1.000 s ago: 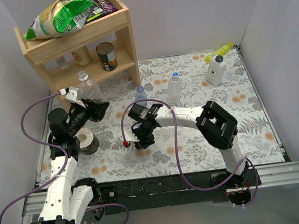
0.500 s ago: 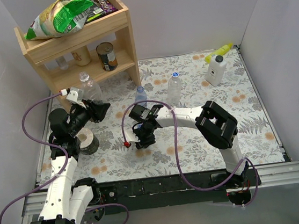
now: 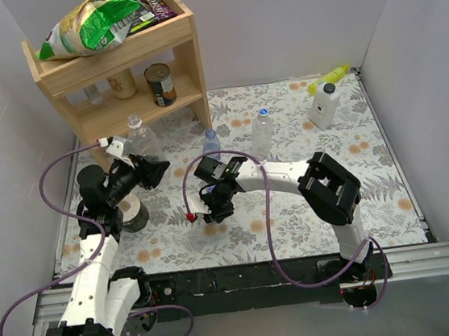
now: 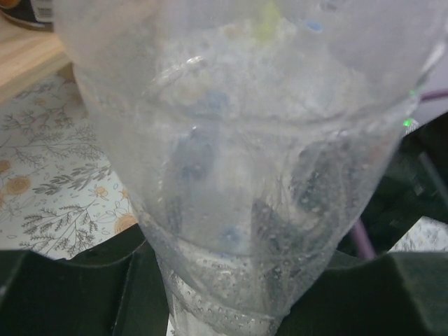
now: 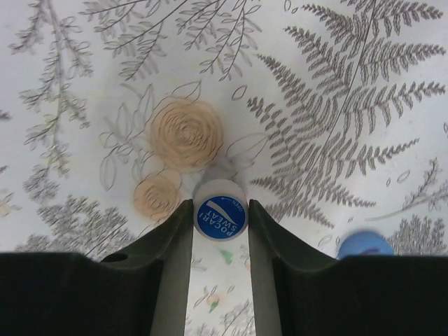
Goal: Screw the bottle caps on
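My left hand, clamped around a bottle, had shifted rightward in the overhead frame. My right hand pinched a blue cap on the surface, so the two could probably meet soon.

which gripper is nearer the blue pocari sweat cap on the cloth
Right. The right gripper is clamped on the blue cap itself; the left gripper is off near the shelf, holding a clear bottle.

- The top external camera is looking down from behind, covering the whole floral table.
- The left wrist camera is pressing against a clear bottle.
- The right wrist camera is facing straight down, near a blue cap on that table.
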Robot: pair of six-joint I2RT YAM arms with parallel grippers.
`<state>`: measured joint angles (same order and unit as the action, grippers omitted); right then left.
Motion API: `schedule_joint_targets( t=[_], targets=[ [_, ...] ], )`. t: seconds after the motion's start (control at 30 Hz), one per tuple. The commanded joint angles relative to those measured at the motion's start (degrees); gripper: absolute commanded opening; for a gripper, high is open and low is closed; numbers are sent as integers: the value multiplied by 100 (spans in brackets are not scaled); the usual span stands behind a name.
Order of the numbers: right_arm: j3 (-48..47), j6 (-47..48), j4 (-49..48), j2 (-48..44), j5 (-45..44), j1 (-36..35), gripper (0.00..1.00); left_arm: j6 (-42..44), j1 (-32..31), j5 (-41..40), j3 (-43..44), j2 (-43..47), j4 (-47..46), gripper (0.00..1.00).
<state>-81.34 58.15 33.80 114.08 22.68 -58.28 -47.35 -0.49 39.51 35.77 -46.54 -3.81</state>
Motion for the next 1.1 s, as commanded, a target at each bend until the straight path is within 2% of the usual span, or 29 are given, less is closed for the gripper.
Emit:
schedule_joint_targets(
  t=[0.0,0.13,0.17,0.2,0.33,0.43,0.57,0.73,1.07],
  targets=[
    [-206,-286,915,-1176,517,352,26,734,-91,941,-394,-152,-268,0],
    [-496,-611,1594,-2273,1167,975,24,1517,-574,1472,-501,-678,-173,0],
    [-584,-769,1673,-2433,1230,1229,24,1719,-879,1507,-501,-776,-111,0],
    [-889,-788,1961,-2670,1317,1310,24,2208,-1039,1560,-509,-890,-6,0],
    [-2059,-814,2586,-2848,1450,1390,25,3020,-1655,1665,-544,-1330,56,0],
    [-2561,-1147,2693,-2848,1538,1363,25,3660,-1831,1692,-484,-1567,240,0],
    [-2396,-1175,2623,-2970,1424,1170,26,4347,-2103,1595,-360,-1700,609,0],
    [-2070,-902,2553,-3067,1204,837,27,4446,-2569,1446,-281,-1691,750,0],
    [-1868,-639,2543,-2927,1063,660,28,4050,-2877,1191,-377,-1393,593,0]
  ],
)
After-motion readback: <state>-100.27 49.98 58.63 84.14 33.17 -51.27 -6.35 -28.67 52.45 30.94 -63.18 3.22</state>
